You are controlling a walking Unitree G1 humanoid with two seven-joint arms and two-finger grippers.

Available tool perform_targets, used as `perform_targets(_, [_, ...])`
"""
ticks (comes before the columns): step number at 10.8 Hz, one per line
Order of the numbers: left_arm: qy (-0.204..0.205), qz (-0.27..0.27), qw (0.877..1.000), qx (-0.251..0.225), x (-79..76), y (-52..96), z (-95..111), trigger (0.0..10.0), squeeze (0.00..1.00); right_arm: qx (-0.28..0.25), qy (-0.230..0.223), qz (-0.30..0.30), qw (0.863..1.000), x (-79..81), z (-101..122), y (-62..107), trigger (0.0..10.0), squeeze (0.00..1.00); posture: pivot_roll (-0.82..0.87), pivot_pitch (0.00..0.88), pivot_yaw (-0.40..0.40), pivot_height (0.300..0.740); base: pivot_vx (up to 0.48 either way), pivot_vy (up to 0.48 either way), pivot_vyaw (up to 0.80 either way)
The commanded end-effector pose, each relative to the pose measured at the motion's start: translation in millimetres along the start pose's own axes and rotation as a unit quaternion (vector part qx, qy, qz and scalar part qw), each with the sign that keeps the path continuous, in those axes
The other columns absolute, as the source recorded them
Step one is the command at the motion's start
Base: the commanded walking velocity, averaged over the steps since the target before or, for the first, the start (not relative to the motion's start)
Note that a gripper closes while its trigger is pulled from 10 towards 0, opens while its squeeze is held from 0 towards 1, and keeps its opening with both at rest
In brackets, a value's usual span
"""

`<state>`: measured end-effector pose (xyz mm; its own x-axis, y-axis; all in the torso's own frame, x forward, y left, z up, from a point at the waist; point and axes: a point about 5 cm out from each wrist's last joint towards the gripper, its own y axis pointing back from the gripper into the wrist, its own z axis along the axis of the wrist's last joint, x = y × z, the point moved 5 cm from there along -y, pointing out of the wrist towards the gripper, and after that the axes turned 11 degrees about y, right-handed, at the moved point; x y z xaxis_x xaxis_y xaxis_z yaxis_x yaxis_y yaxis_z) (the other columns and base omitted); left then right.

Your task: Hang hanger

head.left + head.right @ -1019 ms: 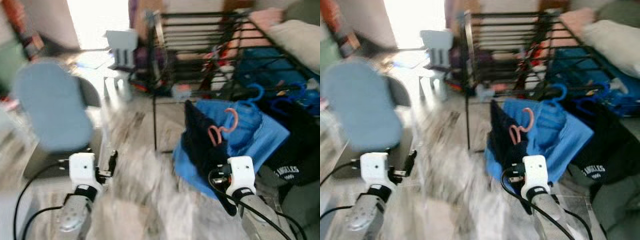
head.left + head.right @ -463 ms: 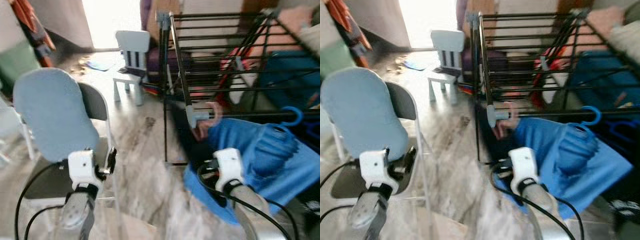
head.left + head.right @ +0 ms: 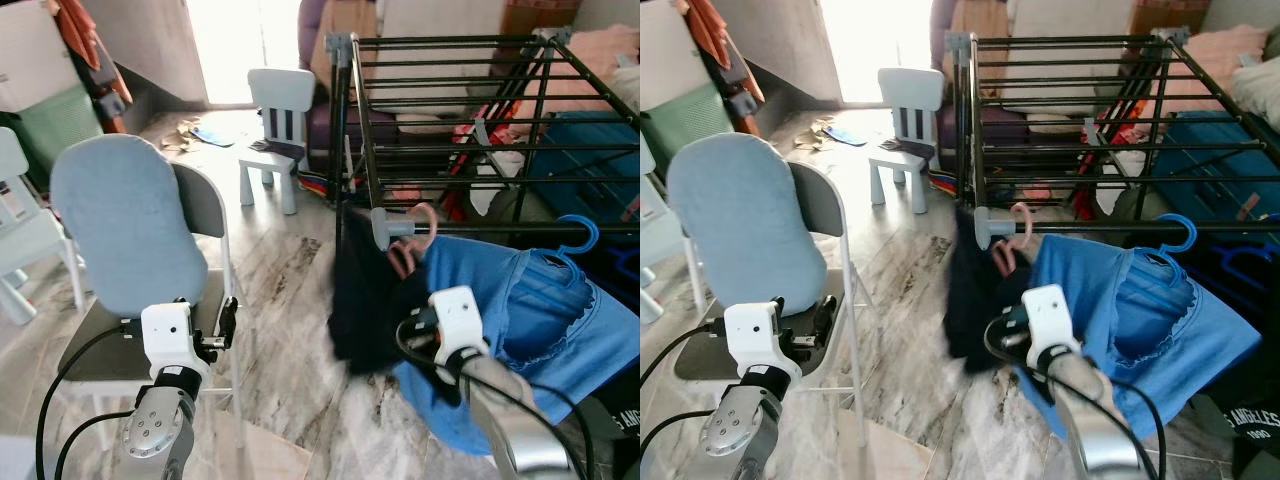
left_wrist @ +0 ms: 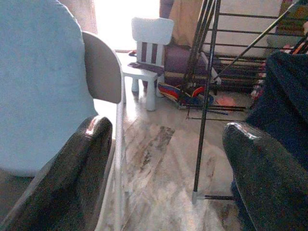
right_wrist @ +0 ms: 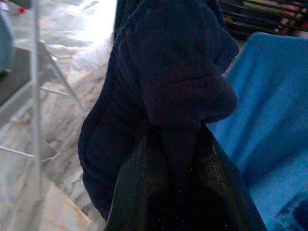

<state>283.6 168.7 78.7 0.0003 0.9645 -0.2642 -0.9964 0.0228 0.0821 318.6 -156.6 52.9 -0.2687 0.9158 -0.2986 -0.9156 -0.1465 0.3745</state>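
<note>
A pink hanger hook sits at the lower rail of the black drying rack, right beside the rail's grey end cap; whether it rests on the rail I cannot tell. A dark navy garment hangs below the hook. My right gripper is shut on a fold of this garment, with its white wrist just right of the cloth. Low on the left, my left gripper stands open in front of a chair, holding nothing.
A folding chair with a blue cover stands close on the left. A small white child's chair is farther back. A blue garment hangs from a blue hanger on the same rail. Marble floor lies between chair and rack.
The camera has swung and the blur has cleared. My right gripper still holds the dark garment, and the pink hanger is now by the rail's end.
</note>
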Motion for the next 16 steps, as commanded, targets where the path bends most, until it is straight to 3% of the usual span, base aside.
perform_targets(1, [-0.004, -0.002, 1.000, 0.002, -1.2, 0.4, 0.7, 10.0, 0.00, -0.015, 0.003, -0.030, 0.999, -15.7, 10.8, -3.5, 10.0, 0.00, -0.07, 0.000, 0.032, 0.740, 0.000, 0.000, 0.00])
perform_targets(5, [0.001, -0.009, 1.000, 0.006, -4.8, -1.7, -1.0, 10.0, 0.00, 0.030, 0.009, -0.062, 0.998, -38.7, 5.2, -19.2, 10.0, 0.00, -0.07, 0.000, 0.025, 0.740, 0.000, 0.000, 0.00])
perform_targets(9, [-0.001, -0.011, 1.000, 0.015, -7.9, -1.0, -6.8, 10.0, 0.00, 0.064, 0.023, -0.013, 0.998, -21.8, 3.4, -44.3, 10.0, 0.00, -0.06, 0.000, 0.012, 0.740, 0.000, 0.000, 0.00])
perform_targets(13, [0.005, -0.010, 1.000, 0.022, -9.0, 0.5, -11.1, 10.0, 0.00, 0.097, 0.022, 0.045, 0.994, 4.1, -12.2, -51.4, 10.0, 0.00, -0.06, 0.000, 0.009, 0.740, 0.000, 0.000, 0.00])
perform_targets(16, [0.003, -0.011, 1.000, 0.026, -8.9, 1.9, -12.1, 10.0, 0.00, 0.111, 0.014, 0.048, 0.993, 7.7, -21.5, -49.0, 10.0, 0.00, -0.06, 0.000, 0.014, 0.740, 0.000, 0.000, 0.00])
